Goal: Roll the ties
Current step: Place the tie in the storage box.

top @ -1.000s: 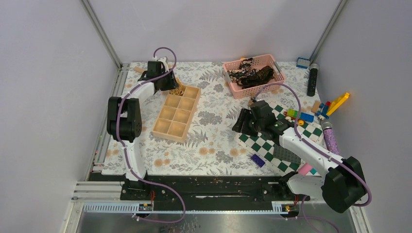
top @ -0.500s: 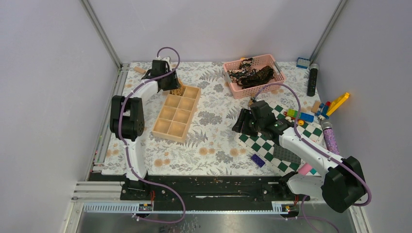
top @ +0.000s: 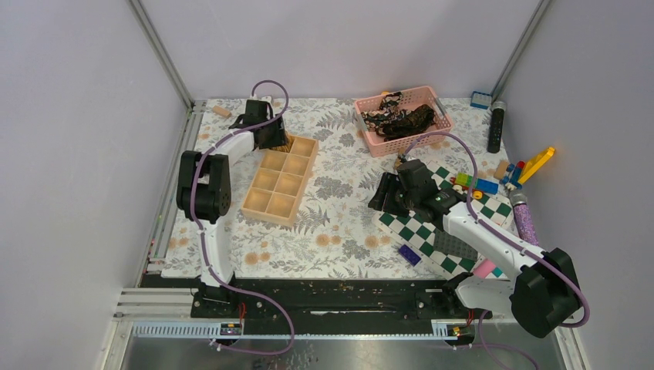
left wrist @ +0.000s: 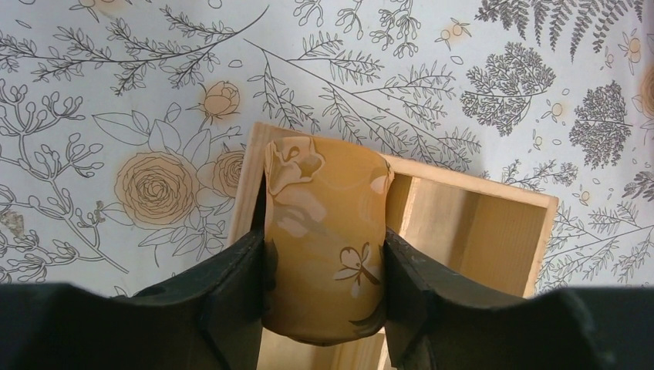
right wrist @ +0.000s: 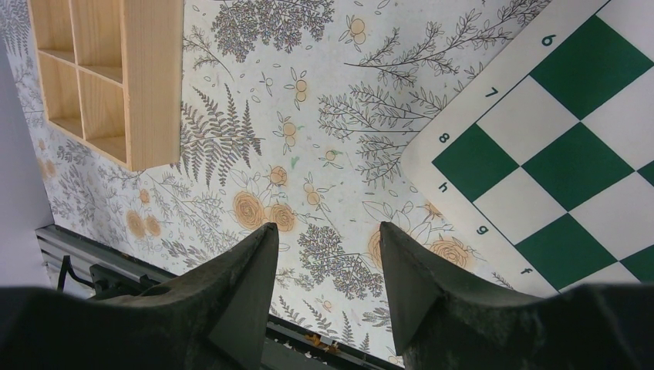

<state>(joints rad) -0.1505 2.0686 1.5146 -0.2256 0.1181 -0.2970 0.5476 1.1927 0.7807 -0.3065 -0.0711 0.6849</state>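
A rolled golden-tan tie (left wrist: 324, 200) with pale flower prints sits between the fingers of my left gripper (left wrist: 322, 243), and both pads press its sides. The roll hangs over the far-left corner compartment of the wooden organizer (left wrist: 470, 223). In the top view this left gripper (top: 271, 137) is at the far end of the organizer (top: 279, 179). Dark ties (top: 401, 117) lie heaped in the pink basket (top: 401, 146). My right gripper (right wrist: 324, 235) is open and empty above the floral cloth, beside the checkered board (right wrist: 571, 146). From above, the right gripper (top: 383, 194) is near the table's middle.
Toy bricks (top: 493, 181), a black cylinder (top: 496, 127) and a purple glitter bottle (top: 526, 220) crowd the right side. A purple brick (top: 409, 255) lies at the checkered board's near edge (top: 443, 231). A small wooden piece (top: 222, 111) rests at the far left.
My left gripper has carried the tie roll a little right and down onto the organizer's far corner compartment. The right arm has not moved.
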